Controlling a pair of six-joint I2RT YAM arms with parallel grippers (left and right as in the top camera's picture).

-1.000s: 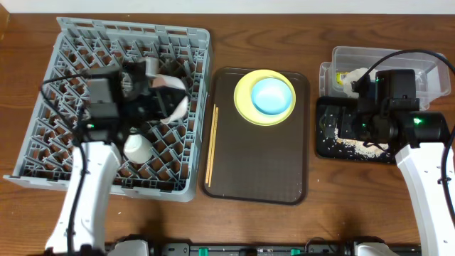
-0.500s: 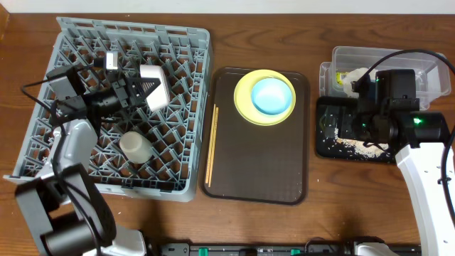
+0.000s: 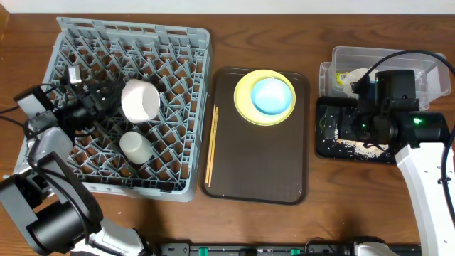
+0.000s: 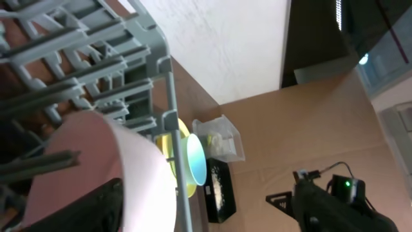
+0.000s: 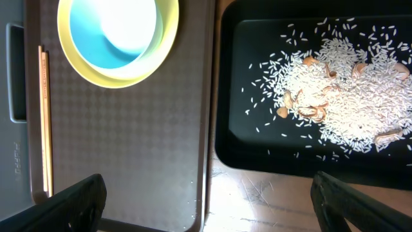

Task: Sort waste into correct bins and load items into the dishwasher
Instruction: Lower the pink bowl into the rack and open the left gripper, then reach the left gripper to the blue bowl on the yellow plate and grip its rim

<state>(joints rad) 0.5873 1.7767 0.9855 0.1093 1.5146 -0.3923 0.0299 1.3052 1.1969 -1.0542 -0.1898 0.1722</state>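
- Left tool (image 3: 112, 101) has released white-pinkish bowl (image 3: 140, 99) in dish rack (image 3: 178, 43); right tool (image 5: 206, 203) gapes, empty.
- Rice crumbs (image 5: 347, 84) lie in black tray (image 5: 244, 142).
- Yellow plate (image 3: 240, 99), blue bowl (image 3: 271, 96), chopsticks (image 3: 211, 146) await loading.

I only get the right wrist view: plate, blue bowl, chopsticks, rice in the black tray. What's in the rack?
Observer: A bowl and a white cup, both inside the rack.
Operator: Where's the left gripper?
Observer: The left gripper is over the rack's left part, right beside the bowl; it no longer grips it.
Operator: Anything in the other bin?
Observer: White paper and a yellowish wrapper lie in the clear tub.
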